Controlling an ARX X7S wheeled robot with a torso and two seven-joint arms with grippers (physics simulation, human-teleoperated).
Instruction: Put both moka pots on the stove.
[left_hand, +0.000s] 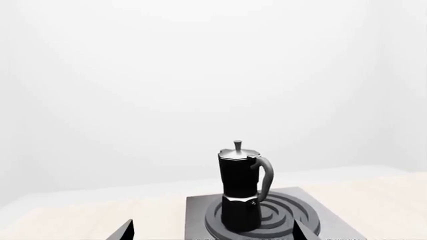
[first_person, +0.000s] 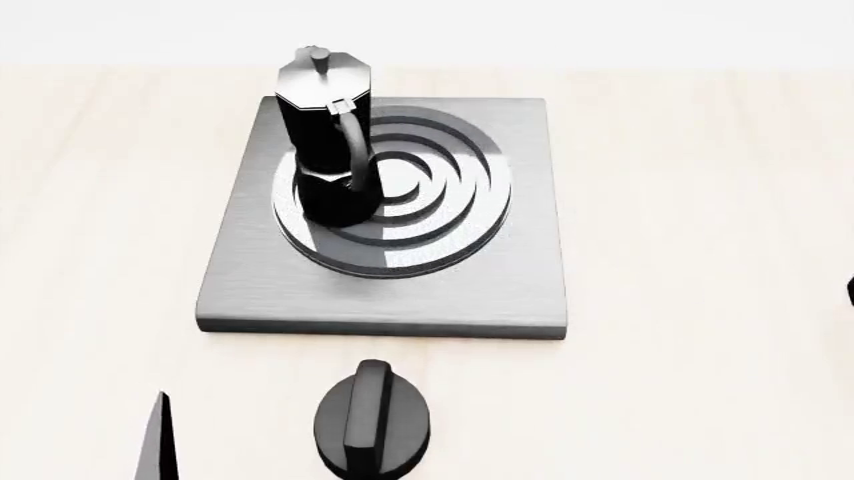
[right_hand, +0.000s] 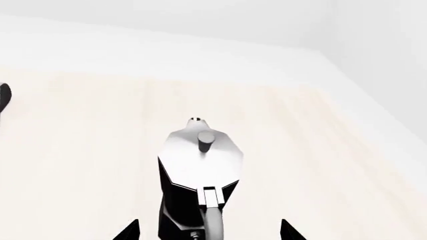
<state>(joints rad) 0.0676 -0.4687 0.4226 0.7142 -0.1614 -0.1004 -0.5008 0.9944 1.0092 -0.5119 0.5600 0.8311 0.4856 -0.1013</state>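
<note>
Head view: the stove (first_person: 400, 290) lies at centre frame on a pale wooden table (first_person: 694, 200). A round black knob (first_person: 372, 421) sits on the table just below the stove's near edge, at lower centre, apart from the slab. A dark sliver of the left gripper (first_person: 159, 440) shows at lower left; another dark edge touches the right border.

One pot (first_person: 324, 135) stands upright on the burner rings, on their upper-left part, long axis vertical. Its handle faces the lower right of the frame, toward the ring centre. Nothing else stands on the stove.

Left wrist view: the same pot is at lower centre, upright, with the left gripper's fingertips (left_hand: 123, 231) at the bottom edge set wide apart, holding nothing and well short of the pot.

Right wrist view: the second pot (right_hand: 200, 175) stands upright on bare table, seen from above, handle toward the camera. The right gripper (right_hand: 209, 231) shows its two tips wide, flanking the pot without visible contact.
</note>
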